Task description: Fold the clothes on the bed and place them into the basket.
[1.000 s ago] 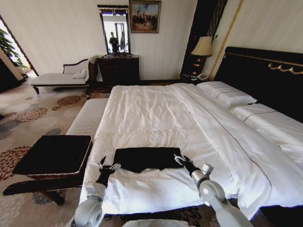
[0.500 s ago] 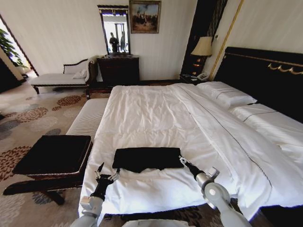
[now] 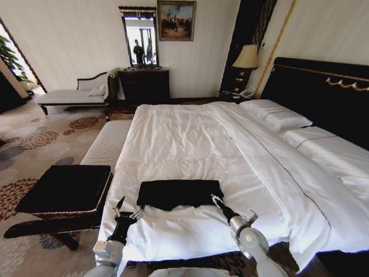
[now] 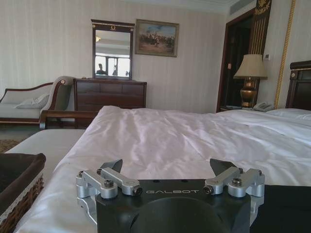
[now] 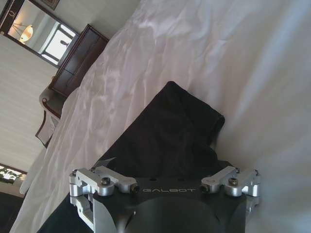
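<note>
The clothes (image 3: 176, 193), a black shirt folded into a flat rectangle, lie on the white bed (image 3: 190, 138) near its foot edge. My left gripper (image 3: 128, 209) hovers open just off the shirt's left corner, holding nothing. On the other side, my right gripper (image 3: 215, 199) stands open at the shirt's right end. In the right wrist view the gripper (image 5: 163, 170) sits over the black fabric (image 5: 170, 126). From the left wrist, the open gripper (image 4: 166, 167) faces up the bed, with the shirt (image 4: 286, 208) and the basket (image 4: 19, 189) at either side. The basket (image 3: 57, 213) stands left of the bed.
A white-cushioned bench (image 3: 106, 144) runs along the bed's left side behind the basket. A dark dresser (image 3: 144, 85) with a mirror, a chaise (image 3: 75, 95) and a lamp (image 3: 247, 57) line the far wall. Patterned carpet lies to the left.
The left arm has risen a little and the right arm has come down. The left gripper has come away from the shirt's left corner. The folded shirt has not moved.
</note>
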You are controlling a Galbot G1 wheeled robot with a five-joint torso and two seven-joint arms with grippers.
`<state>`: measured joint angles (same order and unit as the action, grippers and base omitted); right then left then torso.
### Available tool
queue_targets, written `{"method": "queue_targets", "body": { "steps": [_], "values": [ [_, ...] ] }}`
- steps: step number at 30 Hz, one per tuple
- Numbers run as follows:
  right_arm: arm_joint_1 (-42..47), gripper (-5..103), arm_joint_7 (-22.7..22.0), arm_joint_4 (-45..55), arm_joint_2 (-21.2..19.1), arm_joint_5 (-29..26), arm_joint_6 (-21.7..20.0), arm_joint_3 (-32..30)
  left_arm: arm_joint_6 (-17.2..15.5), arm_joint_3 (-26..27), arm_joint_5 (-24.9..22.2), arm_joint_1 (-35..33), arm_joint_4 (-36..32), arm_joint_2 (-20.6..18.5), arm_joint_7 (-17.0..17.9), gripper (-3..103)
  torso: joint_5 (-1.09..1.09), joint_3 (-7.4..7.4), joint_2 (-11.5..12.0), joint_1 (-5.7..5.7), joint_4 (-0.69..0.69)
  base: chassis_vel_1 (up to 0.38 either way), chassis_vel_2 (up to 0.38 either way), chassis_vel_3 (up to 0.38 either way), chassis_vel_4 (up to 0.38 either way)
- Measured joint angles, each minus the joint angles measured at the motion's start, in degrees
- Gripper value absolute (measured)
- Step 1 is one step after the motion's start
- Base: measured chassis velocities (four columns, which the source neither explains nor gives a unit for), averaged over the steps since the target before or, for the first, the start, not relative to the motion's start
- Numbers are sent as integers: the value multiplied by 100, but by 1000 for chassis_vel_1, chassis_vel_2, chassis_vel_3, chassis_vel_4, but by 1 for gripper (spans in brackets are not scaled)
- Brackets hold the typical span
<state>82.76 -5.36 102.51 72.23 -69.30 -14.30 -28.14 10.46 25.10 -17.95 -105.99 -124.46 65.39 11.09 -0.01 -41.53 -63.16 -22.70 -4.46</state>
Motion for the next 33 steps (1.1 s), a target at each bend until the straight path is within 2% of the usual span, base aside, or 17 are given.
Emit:
{"method": "queue_targets", "body": {
  "steps": [8, 9, 11, 12, 15, 17, 22, 24, 25, 27, 30, 31, 33],
  "values": [
    [-322, 100, 124, -471, 291, -50, 25, 37, -5, -5, -7, 8, 5, -2, 2, 100, -2, 0, -1, 0, -1, 0, 0, 0, 0],
    [-435, 101, 200, -693, 488, -83, 31, -79, -7, -7, -9, 9, 8, -3, 3, 100, -1, 1, -1, 1, 0, 0, 0, 0, 0],
    [-457, 91, 224, -753, 571, -146, 32, -165, -8, -8, -10, 11, 10, -4, 4, 100, 0, 0, -1, 1, -1, 0, 0, 0, 0],
    [-457, 91, 224, -753, 571, -146, 32, -165, -8, -8, -10, 11, 10, -4, 4, 100, 0, 0, -1, 1, -1, 0, 0, 0, 0],
    [-488, 75, 244, -801, 614, -160, 40, -199, -10, -10, -13, 12, 11, -6, 5, 100, 1, 0, -1, 1, -1, 0, 0, 0, 0],
    [-501, 75, 249, -812, 624, -160, 41, -199, -11, -11, -13, 12, 12, -6, 6, 100, 1, 0, 0, 0, -1, 0, 0, 0, 0],
    [-566, 48, 267, -891, 658, -141, 60, -176, -13, -12, -13, 14, 14, -6, 7, 100, 2, -1, 1, -1, 1, 0, 0, 0, 0],
    [-571, 48, 268, -895, 664, -134, 61, -168, -14, -12, -14, 14, 15, -7, 7, 100, 2, -1, 1, -1, 1, 0, 0, 0, 0],
    [-575, 37, 269, -900, 669, -122, 62, -160, -15, -12, -14, 14, 15, -7, 7, 100, 2, -1, 1, -1, 1, 0, 0, 0, 0],
    [-576, 37, 270, -902, 672, -117, 63, -155, -15, -12, -14, 14, 16, -7, 7, 100, 2, -1, 1, -1, 1, 0, 0, 0, 0],
    [-587, 21, 287, -922, 674, -92, 80, -142, -15, -12, -14, 14, 17, -7, 7, 100, 3, -1, 1, -1, 1, 0, 0, 0, 0],
    [-587, 21, 287, -922, 674, -92, 80, -142, -15, -12, -14, 14, 17, -7, 7, 100, 3, -1, 1, -1, 1, 0, 0, 0, 0],
    [-589, 10, 297, -921, 678, -71, 101, -142, -16, -12, -14, 15, 17, -7, 7, 100, 3, -1, 1, -1, 2, 0, 0, 0, 0]
  ]
}}
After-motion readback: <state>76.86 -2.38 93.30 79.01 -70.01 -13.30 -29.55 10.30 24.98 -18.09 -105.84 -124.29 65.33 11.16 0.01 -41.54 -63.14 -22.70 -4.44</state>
